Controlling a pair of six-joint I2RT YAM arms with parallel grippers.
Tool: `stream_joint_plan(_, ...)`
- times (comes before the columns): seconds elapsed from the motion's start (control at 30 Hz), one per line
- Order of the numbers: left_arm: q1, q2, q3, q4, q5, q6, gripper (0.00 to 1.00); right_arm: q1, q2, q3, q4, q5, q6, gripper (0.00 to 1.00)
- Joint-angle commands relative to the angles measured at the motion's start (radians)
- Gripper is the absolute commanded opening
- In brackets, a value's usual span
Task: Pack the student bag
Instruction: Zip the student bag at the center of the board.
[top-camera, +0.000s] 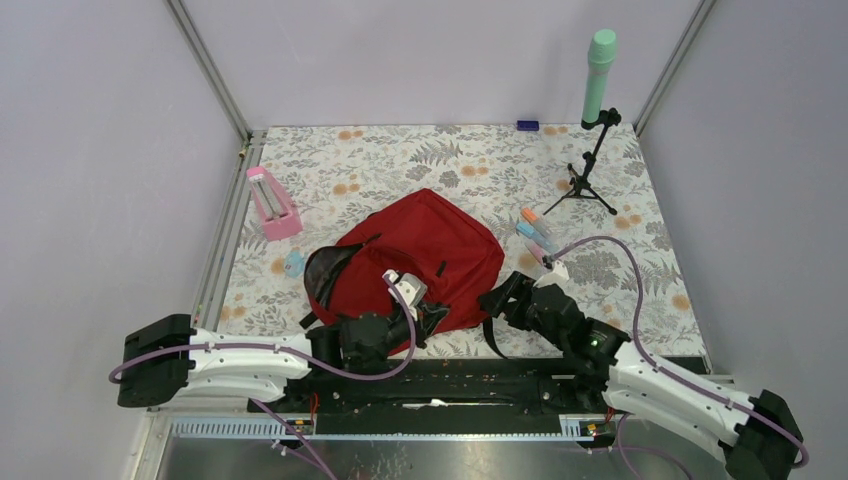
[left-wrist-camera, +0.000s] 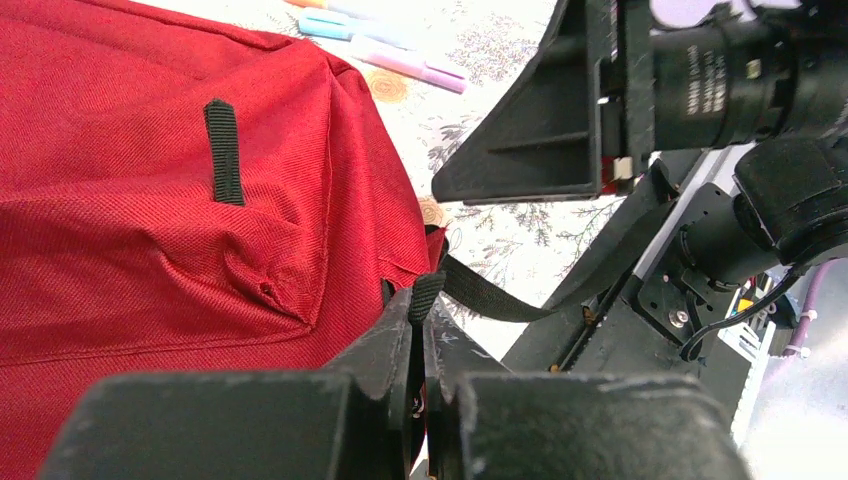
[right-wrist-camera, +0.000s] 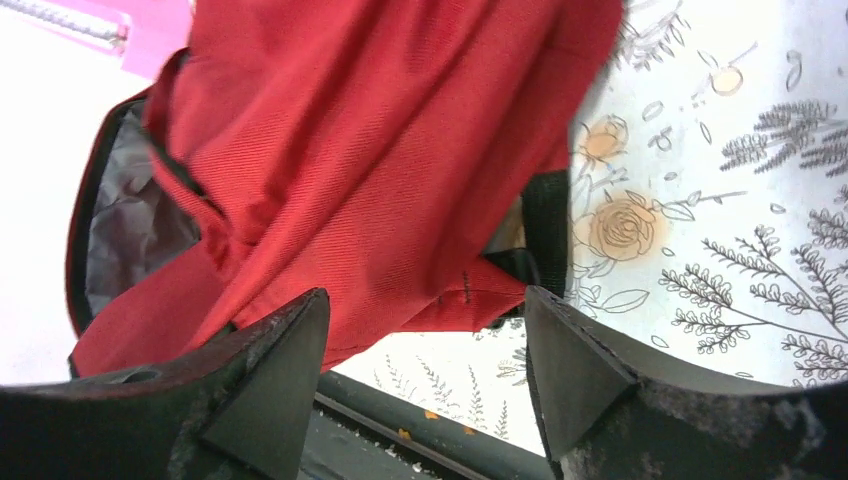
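The student bag (top-camera: 430, 250) lies flat near the middle of the bench (top-camera: 450, 160), a large red backpack with its near edge close to both arms. Its mouth (top-camera: 325, 275) gapes on the left side, and the right wrist view shows the grey lining (right-wrist-camera: 130, 230) inside.

The left hand (top-camera: 432, 312) sits at the bag's near edge. In its own wrist view, the fingers (left-wrist-camera: 400, 345) are pressed together on a short black tab of the bag; beyond it, a black strap (left-wrist-camera: 500, 300) comes off the bag's lower corner and trails away across the bench. The red fabric (left-wrist-camera: 150, 250) fills the left of that view.

The right hand (top-camera: 495, 298) is just beside the bag's near right corner. Its fingers (right-wrist-camera: 270, 370) stand apart with nothing between them, and the bag's corner (right-wrist-camera: 380, 150) lies just beyond the tips.

A pink case (top-camera: 272, 203) stands well apart from the bag, near the bench's left edge. A small pale blue object (top-camera: 294, 263) lies just beside the bag's open mouth, but it is too small to identify. A few coloured pens (top-camera: 537, 232) lie near the bag's right side. Further back on the right, a small black tripod (top-camera: 592, 175) holds a green tube (top-camera: 599, 62) upright.
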Motion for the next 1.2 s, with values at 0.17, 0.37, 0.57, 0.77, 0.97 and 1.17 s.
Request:
stream_joint_plan(0.17,0.002,-0.017,0.004,0.042,-0.020,-0.025,0.00,-0.003,0.204,-0.036,0.373,-0.015,0.078,0.75)
stream_joint_plan(0.37,0.002,0.007,0.032,0.037,-0.009,-0.007,0.00,-0.003,0.314,-0.031,0.492,-0.023,0.067,0.50)
stream_joint_plan(0.57,0.002,-0.036,0.051,-0.018,-0.080,-0.006,0.00,-0.032,0.307,-0.002,0.466,0.060,0.000,0.00)
stream_joint_plan(0.77,0.002,-0.160,0.007,-0.057,-0.163,0.015,0.00,-0.218,0.345,0.083,0.415,-0.020,-0.101,0.00)
stream_joint_plan(0.97,0.002,-0.287,-0.013,-0.133,-0.143,0.048,0.00,-0.351,0.531,0.194,0.468,-0.163,-0.159,0.00)
stream_joint_plan(1.17,0.002,-0.394,-0.024,-0.248,-0.184,0.052,0.00,-0.440,0.716,0.322,0.526,-0.253,-0.174,0.00)
